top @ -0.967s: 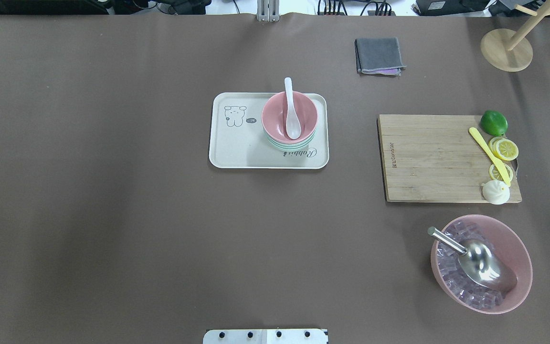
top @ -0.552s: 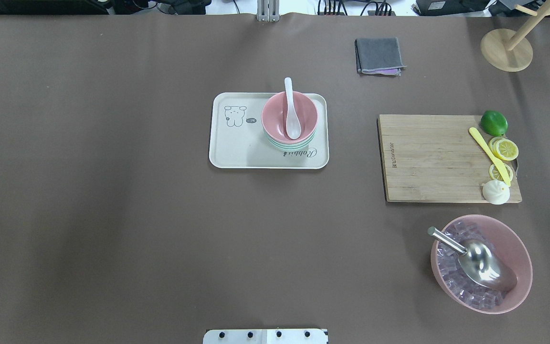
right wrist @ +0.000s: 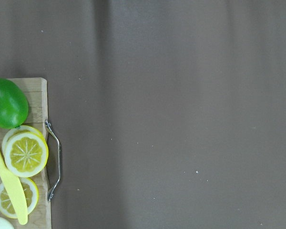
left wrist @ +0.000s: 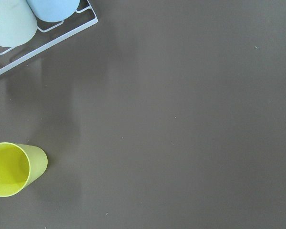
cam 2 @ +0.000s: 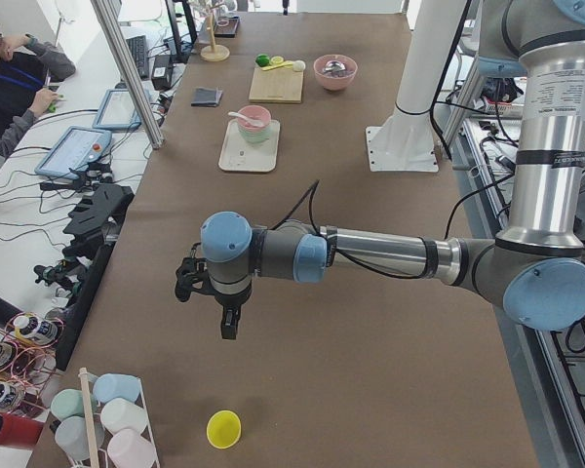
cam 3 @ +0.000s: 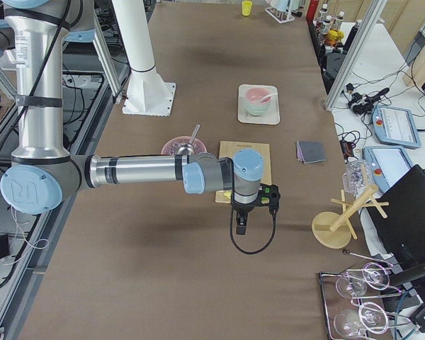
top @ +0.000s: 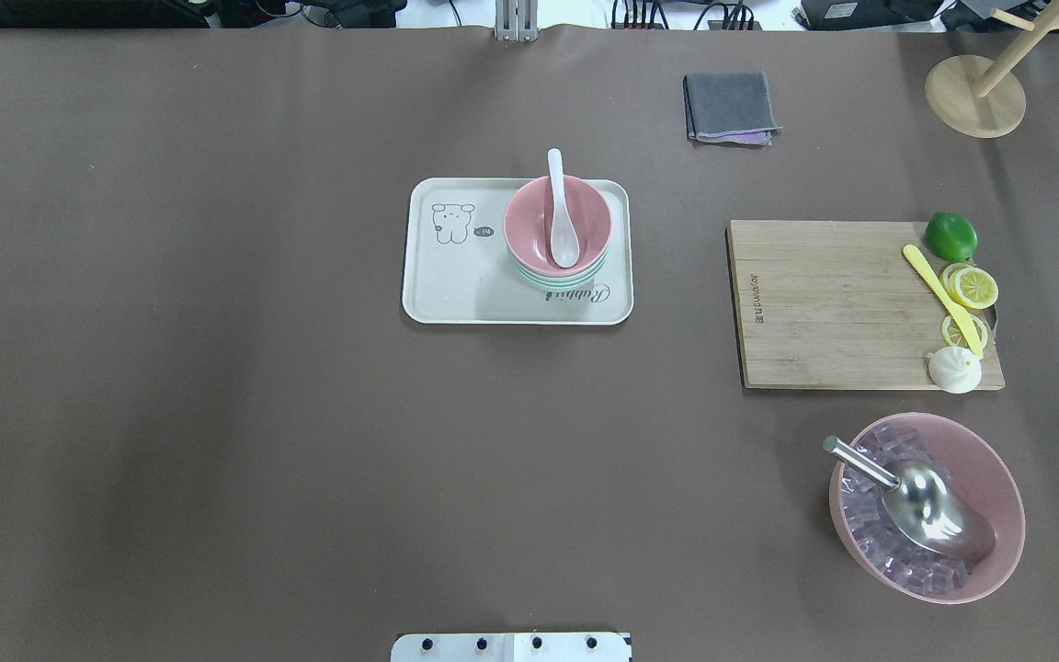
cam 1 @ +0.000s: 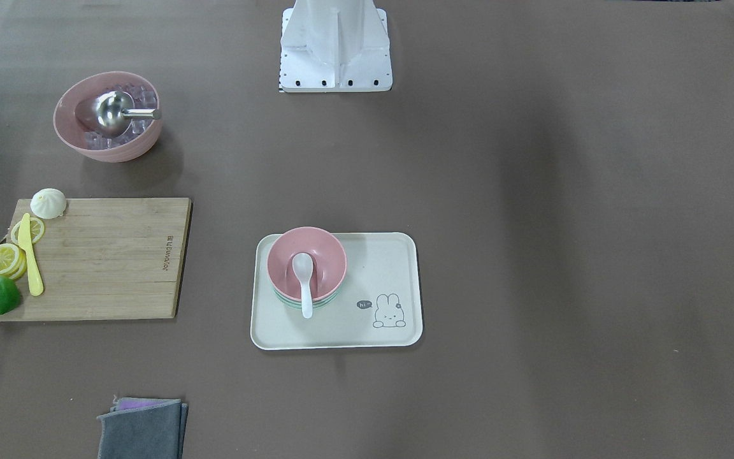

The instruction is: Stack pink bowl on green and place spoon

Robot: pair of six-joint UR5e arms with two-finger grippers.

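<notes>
Exterior front-facing view: a cream tray (cam 1: 367, 255) lies in the middle of the bench (cam 1: 532, 191). At the tray's end toward the robot's right sits the pink bowl (cam 1: 327, 255). It is nested in the green bowl (cam 1: 289, 304), of which only a strip of rim shows underneath. A white spoon (cam 1: 305, 284) rests in the pink bowl. No arm or hand appears.

Overhead exterior view: the stack stands on the tray. The spoon's long axis runs straight away from the robot, with the scoop in the hollow and the handle leaning over the far rim. The handle tip appears to overhang the tray's far edge.

Exterior left view: the left hand (cam 2: 228, 327) hangs pointing down over bare bench near a yellow cup (cam 2: 223, 429). The tray lies well apart from it, far up the bench. I cannot tell whether the fingers are open or closed.

Exterior right view: the right hand (cam 3: 240, 228) hangs pointing down. A wooden board (cam 3: 225, 150) lies between it and the tray. Its fingers' state cannot be told either.

Left wrist view: bare bench and the yellow cup, with no sign of the tray.

Right wrist view: bare bench, plus the board's end with a lime (right wrist: 7, 102).

The stacking and the spoon placing both look finished. Neither arm is clearly the nearer to the tray.
</notes>
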